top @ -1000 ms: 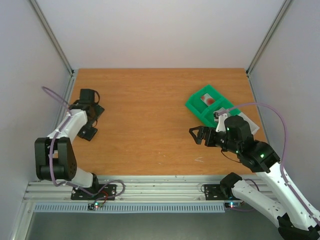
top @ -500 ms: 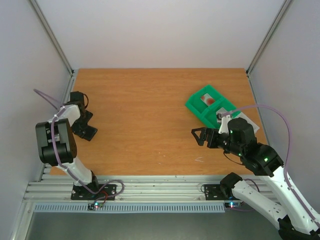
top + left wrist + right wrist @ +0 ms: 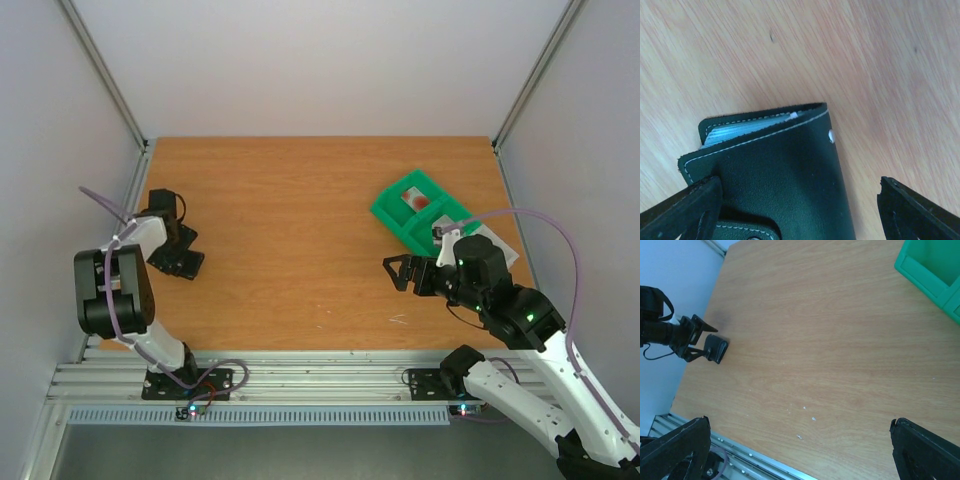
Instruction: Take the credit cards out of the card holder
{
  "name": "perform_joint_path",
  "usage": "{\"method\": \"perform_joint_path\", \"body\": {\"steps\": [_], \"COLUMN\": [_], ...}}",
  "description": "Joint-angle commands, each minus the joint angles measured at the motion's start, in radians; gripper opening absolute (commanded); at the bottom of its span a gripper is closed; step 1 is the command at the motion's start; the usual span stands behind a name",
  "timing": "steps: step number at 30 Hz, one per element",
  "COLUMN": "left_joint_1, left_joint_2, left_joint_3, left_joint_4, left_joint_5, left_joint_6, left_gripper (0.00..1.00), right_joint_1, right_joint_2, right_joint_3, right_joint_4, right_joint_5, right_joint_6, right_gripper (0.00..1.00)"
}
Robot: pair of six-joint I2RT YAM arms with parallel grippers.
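The card holder (image 3: 785, 170) is black with white stitching and lies folded on the wood, a strip of blue-grey lining (image 3: 740, 131) showing at its edge. My left gripper (image 3: 800, 187) is open and straddles it; the right finger (image 3: 915, 212) stands clear of the holder with bare wood between. In the top view the holder (image 3: 188, 263) lies at the table's left side by the left gripper (image 3: 172, 252). A pale credit card with a red mark (image 3: 415, 200) lies in the green tray. My right gripper (image 3: 397, 270) hovers open and empty near the tray.
The green compartmented tray (image 3: 395, 222) stands at the back right, its corner in the right wrist view (image 3: 935, 270). A pale sheet (image 3: 503, 248) lies beside it under the right arm. The table's left edge and metal rail (image 3: 140, 190) run close to the left gripper.
The left arm has folded back toward its base, then edged right again, its gripper staying at the card holder. The right gripper has drifted slightly right.
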Motion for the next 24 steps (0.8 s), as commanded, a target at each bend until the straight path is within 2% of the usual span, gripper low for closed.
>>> {"method": "perform_joint_path", "body": {"steps": [1,6,9,13,16,18,24], "left_joint_1": [-0.059,-0.17,-0.302,-0.404,-0.421,-0.418,-0.388], "left_joint_2": [-0.047,-0.122,-0.15,-0.178,-0.195,-0.197,-0.135], "left_joint_3": [-0.089,-0.173,-0.205,-0.206,-0.206,-0.179,-0.083], "left_joint_4": [0.014,0.061,0.101,0.138,0.166,0.139,0.06], "left_joint_5": [0.149,0.242,0.268,0.284,0.307,0.27,0.132], "left_joint_6": [-0.062,-0.175,-0.253,-0.276,-0.237,-0.174,0.109], "left_gripper": [0.85,0.84,0.84,0.83,0.83,0.84,0.86], "right_joint_1": [-0.005,-0.004,-0.005,-0.006,-0.005,-0.004,-0.005], "right_joint_2": [0.01,0.005,0.001,0.009,0.017,0.02,0.009], "right_joint_3": [0.03,0.026,0.022,0.023,0.021,0.018,-0.005], "right_joint_4": [-0.011,-0.011,-0.013,-0.012,-0.005,0.001,0.009], "right_joint_5": [-0.003,-0.001,-0.002,-0.006,-0.01,-0.014,-0.03], "right_joint_6": [-0.007,-0.001,0.002,0.001,0.002,0.006,0.019], "right_gripper": [0.98,0.98,0.98,0.98,0.98,0.99,0.98]}}
